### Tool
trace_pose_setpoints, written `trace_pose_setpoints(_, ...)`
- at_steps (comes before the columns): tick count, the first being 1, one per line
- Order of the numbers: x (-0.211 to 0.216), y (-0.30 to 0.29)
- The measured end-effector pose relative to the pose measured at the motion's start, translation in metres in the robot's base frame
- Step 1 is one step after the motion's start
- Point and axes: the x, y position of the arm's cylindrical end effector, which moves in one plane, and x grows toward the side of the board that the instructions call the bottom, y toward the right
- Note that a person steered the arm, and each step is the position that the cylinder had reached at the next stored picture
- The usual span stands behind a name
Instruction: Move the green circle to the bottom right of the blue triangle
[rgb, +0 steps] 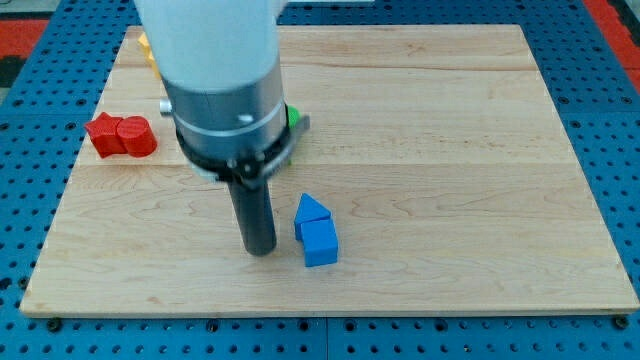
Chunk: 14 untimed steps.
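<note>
The blue triangle (311, 209) lies on the wooden board (450, 180) just below centre, touching a blue cube (321, 243) right below it. My tip (260, 250) rests on the board just left of these two blue blocks, a small gap apart. Only a green sliver (294, 115) shows at the right edge of the arm's grey body; the rest of that green block is hidden behind the arm, so its shape cannot be made out.
Two red blocks (121, 136) sit touching near the board's left edge. A yellow-orange block (145, 45) peeks out at the view's top left behind the arm. The arm's wide body (225, 90) covers the upper left middle of the board.
</note>
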Motion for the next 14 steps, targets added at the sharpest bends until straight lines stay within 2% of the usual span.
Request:
trace_pose_setpoints(1,-0.031,-0.009)
trace_pose_setpoints(3,-0.149,-0.017)
trace_pose_setpoints(5,-0.256,-0.065)
trace_pose_setpoints(6,-0.252,0.029)
trace_pose_setpoints(7,-0.185,0.018)
trace_pose_setpoints(8,-0.143,0.022)
trace_pose_setpoints(10,-0.188,0.022)
trace_pose_setpoints(11,-0.205,0.049)
trace_pose_setpoints(12,-0.124,0.054)
trace_pose_setpoints(13,-0.105,0.048)
trace_pose_setpoints(14,-0.174,0.061)
